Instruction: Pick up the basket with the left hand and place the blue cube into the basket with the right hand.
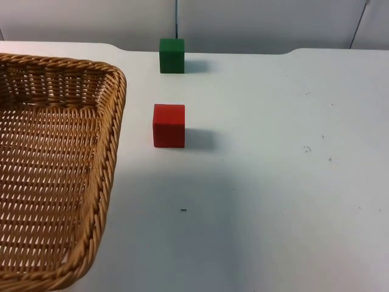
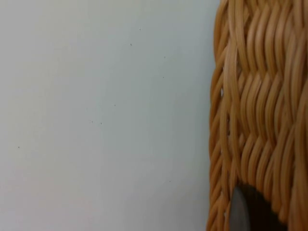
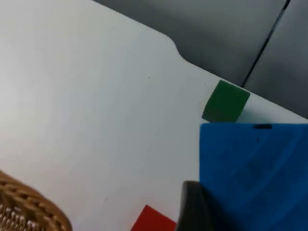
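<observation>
A woven wicker basket takes up the left side of the top view. In the left wrist view its wall stands close up, and my left gripper is shut on it, one black fingertip lying against the weave. My right gripper is shut on the blue cube, which is held above the table with a black fingertip pressed on its side. The basket's rim lies below the cube and to one side.
A red cube sits on the white table just right of the basket. A green cube stands farther back near the grey partition wall. Both also appear in the right wrist view: green cube, red cube.
</observation>
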